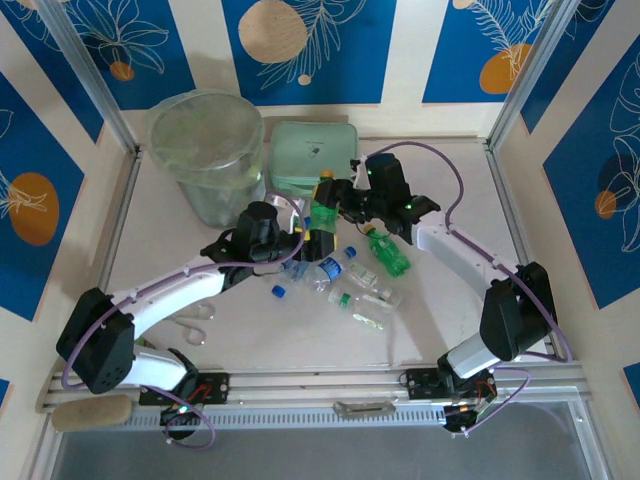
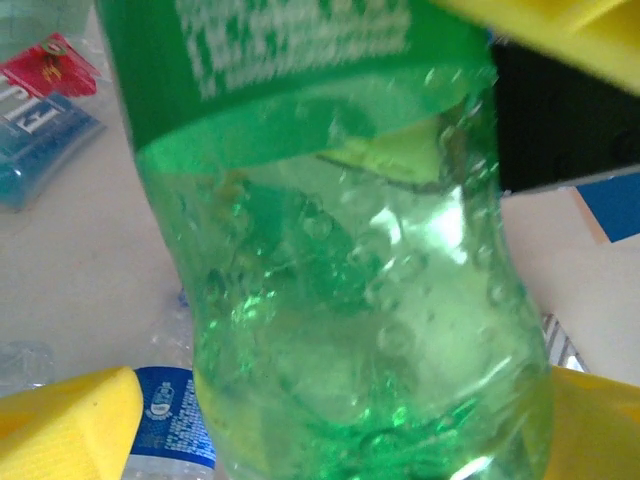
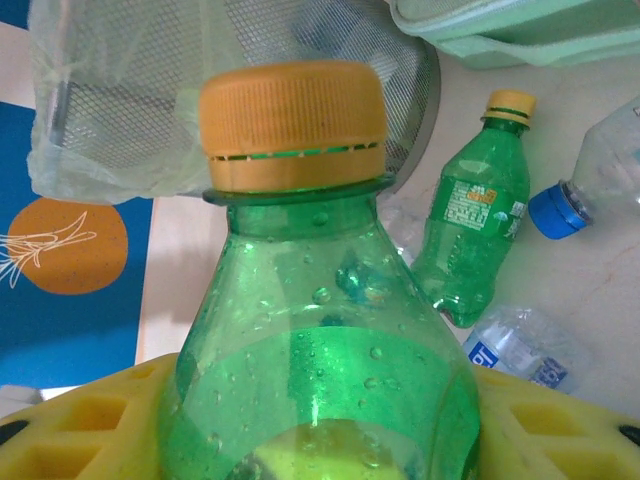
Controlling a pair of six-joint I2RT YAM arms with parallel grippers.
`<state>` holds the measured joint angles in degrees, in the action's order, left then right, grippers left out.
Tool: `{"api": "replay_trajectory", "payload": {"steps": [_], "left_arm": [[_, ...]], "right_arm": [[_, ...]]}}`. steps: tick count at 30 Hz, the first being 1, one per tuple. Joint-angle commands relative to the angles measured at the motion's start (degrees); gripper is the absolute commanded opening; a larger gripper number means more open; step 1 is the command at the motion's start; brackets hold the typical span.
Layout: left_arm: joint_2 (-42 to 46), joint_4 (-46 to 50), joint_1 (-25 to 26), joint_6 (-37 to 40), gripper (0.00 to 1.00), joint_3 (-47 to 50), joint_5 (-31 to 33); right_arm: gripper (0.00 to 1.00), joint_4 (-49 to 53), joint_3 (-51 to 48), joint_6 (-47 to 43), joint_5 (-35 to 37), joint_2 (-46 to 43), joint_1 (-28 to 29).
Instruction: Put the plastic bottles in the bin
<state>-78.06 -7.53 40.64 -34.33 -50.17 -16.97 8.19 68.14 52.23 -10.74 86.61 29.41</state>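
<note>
1. Several loose bottles (image 1: 365,290) lie on the table (image 1: 430,330), not yet binned.
2. The left gripper (image 2: 325,425) straddles the base of the green bottle (image 2: 330,300), jaws apart, not gripping.
3. The right gripper (image 3: 320,430) clamps that upright bottle mid-body.
4. Seemingly a handover: left must close firmly before right lets go, then reach the bin (image 1: 215,185) beyond.

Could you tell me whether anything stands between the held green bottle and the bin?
Nothing visible does. The green bottle in the right gripper has the bin behind it in the right wrist view; the left gripper sits on its near side.
</note>
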Motion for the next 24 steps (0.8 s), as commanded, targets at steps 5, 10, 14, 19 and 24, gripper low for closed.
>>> {"api": "replay_trajectory", "payload": {"steps": [5,10,14,19,24], "left_arm": [[1.6,-4.6,0.5,-0.5,0.80,1.0,1.6],[0.8,-6.1,0.5,-1.1,0.77,1.0,1.0],[0.4,-6.8,0.5,-1.7,0.77,1.3,0.7],[0.4,-7.8,0.5,-2.1,0.68,1.8,0.4],[0.7,-8.8,0.5,-2.7,0.54,2.4,0.7]], "right_arm": [[0.48,-3.2,-2.3,2.9,-0.9,-3.3,1.2],[0.48,-4.3,-2.7,4.0,-1.6,-3.4,2.0],[0.48,-5.1,-3.4,4.7,-1.8,-3.5,2.3],[0.47,-6.3,-4.3,5.5,-2.3,-3.9,2.3],[0.47,-6.4,-4.8,5.4,-2.2,-4.3,2.3]]}}
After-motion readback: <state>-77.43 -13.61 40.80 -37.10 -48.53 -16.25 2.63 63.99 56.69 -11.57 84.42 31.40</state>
